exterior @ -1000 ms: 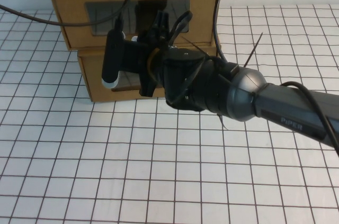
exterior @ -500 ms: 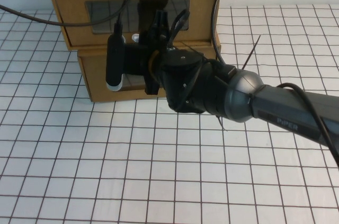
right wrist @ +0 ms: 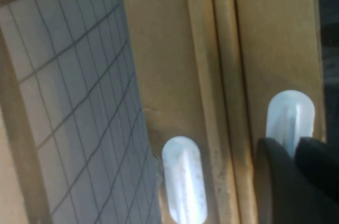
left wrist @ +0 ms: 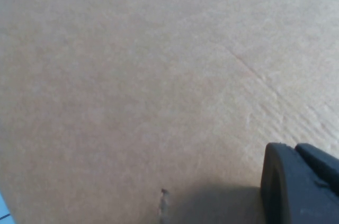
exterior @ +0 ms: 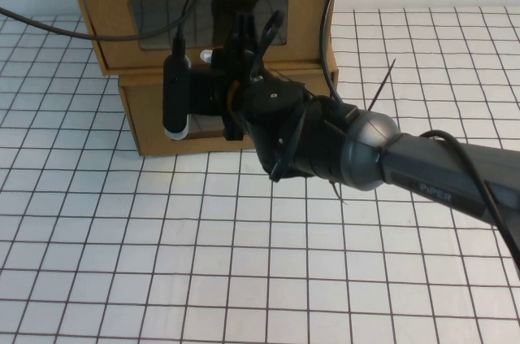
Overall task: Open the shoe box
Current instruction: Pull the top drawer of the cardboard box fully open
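While reaching in from the table's right side, crosses the gridded table (exterior: 244,263) on a long diagonal toward the far left. Ends with the right gripper (exterior: 231,76) hard up against the front of two stacked cardboard boxes, upper shoe box (exterior: 309,27) on lower shoe box (exterior: 150,120), each with a dark window in its front. Holds the forearm low and nearly level, wrist rolled sideways, so carries the black camera tube (exterior: 175,96) out on the left, upright, white cap down. Sits about level with the seam between the boxes. Seen close, lies just beside one pale oval tab (right wrist: 290,113); leaves the second tab (right wrist: 183,179) apart, next to a window reflecting the grid. Wide, narrow or clamped on that tab: cannot tell. Shows the left gripper (left wrist: 302,187) close over plain cardboard; open or closed, cannot tell.
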You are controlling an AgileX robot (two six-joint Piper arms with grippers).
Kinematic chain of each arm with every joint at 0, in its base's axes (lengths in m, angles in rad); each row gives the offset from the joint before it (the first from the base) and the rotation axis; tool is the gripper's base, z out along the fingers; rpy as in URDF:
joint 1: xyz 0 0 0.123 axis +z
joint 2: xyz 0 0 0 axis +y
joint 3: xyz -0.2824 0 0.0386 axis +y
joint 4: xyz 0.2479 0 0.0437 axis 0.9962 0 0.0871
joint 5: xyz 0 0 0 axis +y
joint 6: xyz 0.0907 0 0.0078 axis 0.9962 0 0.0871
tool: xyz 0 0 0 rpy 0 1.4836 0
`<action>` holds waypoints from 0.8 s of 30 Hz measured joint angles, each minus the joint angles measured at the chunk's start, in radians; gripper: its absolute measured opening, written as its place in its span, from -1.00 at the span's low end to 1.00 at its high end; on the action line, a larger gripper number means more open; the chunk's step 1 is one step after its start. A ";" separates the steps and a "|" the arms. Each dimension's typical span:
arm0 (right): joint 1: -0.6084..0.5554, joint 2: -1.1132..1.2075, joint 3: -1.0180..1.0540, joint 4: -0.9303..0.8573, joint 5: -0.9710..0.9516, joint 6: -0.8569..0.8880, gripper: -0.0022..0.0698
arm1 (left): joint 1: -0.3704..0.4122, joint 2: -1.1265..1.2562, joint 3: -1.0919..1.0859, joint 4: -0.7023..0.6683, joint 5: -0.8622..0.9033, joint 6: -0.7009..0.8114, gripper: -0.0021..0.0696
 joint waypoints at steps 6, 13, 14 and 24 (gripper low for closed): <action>0.002 0.002 0.000 -0.009 0.001 0.000 -0.90 | 0.000 0.000 0.000 0.000 0.000 0.000 -0.95; 0.020 -0.046 0.079 -0.024 0.021 -0.002 -0.91 | 0.000 0.000 0.000 -0.003 0.011 -0.006 -0.95; 0.023 -0.064 0.104 -0.024 0.021 -0.002 -0.91 | 0.000 0.000 0.000 -0.004 0.011 -0.006 -0.95; 0.098 -0.270 0.365 -0.016 0.044 0.051 -0.92 | 0.000 0.000 0.000 -0.010 0.012 -0.026 -0.95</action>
